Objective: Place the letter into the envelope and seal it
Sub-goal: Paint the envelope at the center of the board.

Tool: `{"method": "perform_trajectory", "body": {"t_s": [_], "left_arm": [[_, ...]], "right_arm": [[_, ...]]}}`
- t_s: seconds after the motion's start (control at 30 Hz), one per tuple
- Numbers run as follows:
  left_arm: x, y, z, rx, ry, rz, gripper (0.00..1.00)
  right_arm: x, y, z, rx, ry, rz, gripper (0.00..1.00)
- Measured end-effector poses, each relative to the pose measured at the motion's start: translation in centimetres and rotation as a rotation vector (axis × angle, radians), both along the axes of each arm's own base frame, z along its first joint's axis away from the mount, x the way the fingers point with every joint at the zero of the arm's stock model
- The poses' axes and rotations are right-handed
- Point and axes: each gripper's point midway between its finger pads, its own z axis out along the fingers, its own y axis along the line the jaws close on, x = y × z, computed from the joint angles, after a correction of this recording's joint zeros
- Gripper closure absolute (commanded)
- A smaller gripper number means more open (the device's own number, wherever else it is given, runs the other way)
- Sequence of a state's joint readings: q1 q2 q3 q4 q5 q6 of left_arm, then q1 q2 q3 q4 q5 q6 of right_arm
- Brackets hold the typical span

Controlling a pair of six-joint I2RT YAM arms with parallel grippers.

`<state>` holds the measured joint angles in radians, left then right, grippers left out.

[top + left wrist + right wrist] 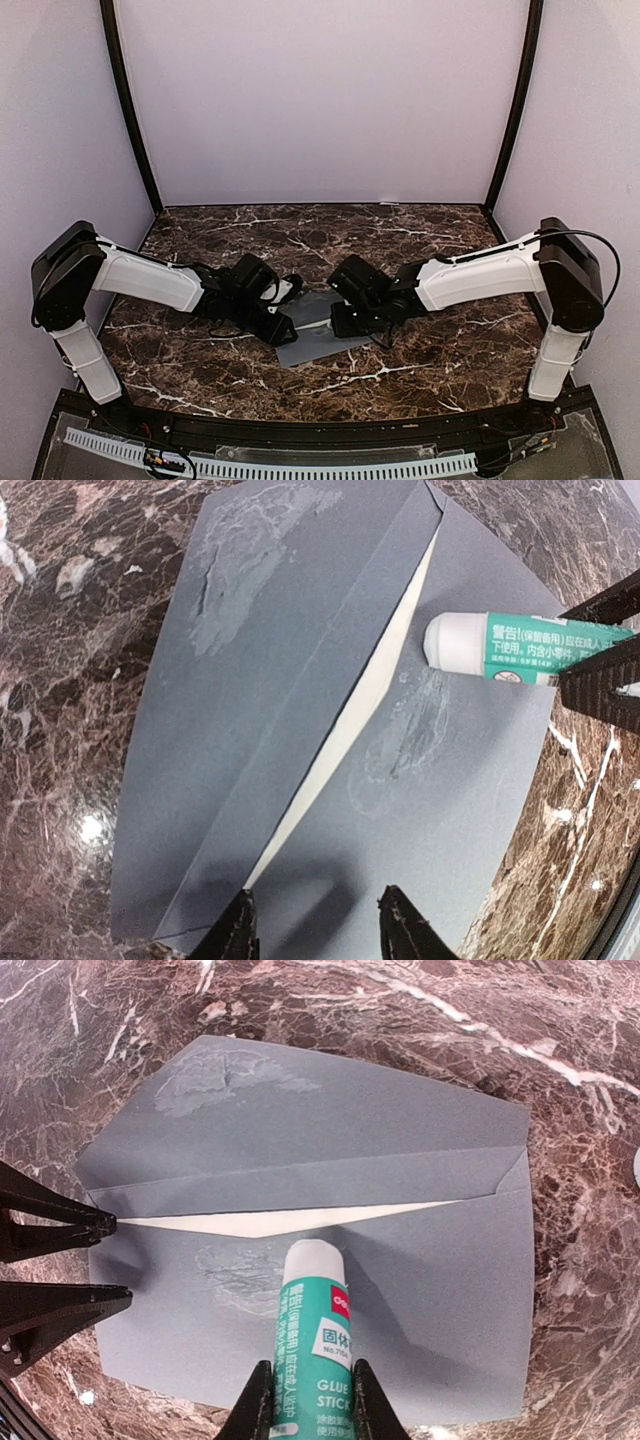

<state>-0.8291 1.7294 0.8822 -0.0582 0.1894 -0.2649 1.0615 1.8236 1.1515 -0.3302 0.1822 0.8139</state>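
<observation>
R fingers [255, 1410] clamp glue stick [310, 1330] over envelope [430, 1270]; L fingers [238, 932] spread, empty, at envelope's edge.

Rear overhead, two close wrist views (envelope [400, 1130] shared)

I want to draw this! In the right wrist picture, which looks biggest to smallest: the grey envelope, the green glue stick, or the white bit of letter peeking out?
1. envelope
2. glue stick, looking extra big because it is close to the camera
3. letter, only a thin strip showing
</observation>
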Motion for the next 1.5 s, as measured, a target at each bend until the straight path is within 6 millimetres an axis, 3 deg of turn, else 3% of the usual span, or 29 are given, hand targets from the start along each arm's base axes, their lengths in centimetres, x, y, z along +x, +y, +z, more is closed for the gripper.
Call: {"method": "perform_trajectory", "body": {"t_s": [0.43,0.83,1.03,1.23,1.5], "left_arm": [[0.0,0.0,0.0,0.0,0.0,0.0,0.59],[0.0,0.0,0.0,0.0,0.001,0.0,0.59],[0.0,0.0,0.0,0.001,0.0,0.0,0.59],[0.0,0.0,0.0,0.001,0.0,0.0,0.59],[0.0,0.0,0.0,0.001,0.0,0.0,0.59]], "right_arm": [[0.4,-0.5,0.1,-0.005,0.004,0.008,1.0],[-1.6,4.3,0.1,0.039,0.027,0.137,1.0],[-2.0,5.4,0.1,0.054,0.036,0.153,1.0],[-1.5,4.9,0.1,0.055,0.027,0.115,1.0],[0.2,0.6,0.1,0.01,0.009,0.019,1.0]]}}
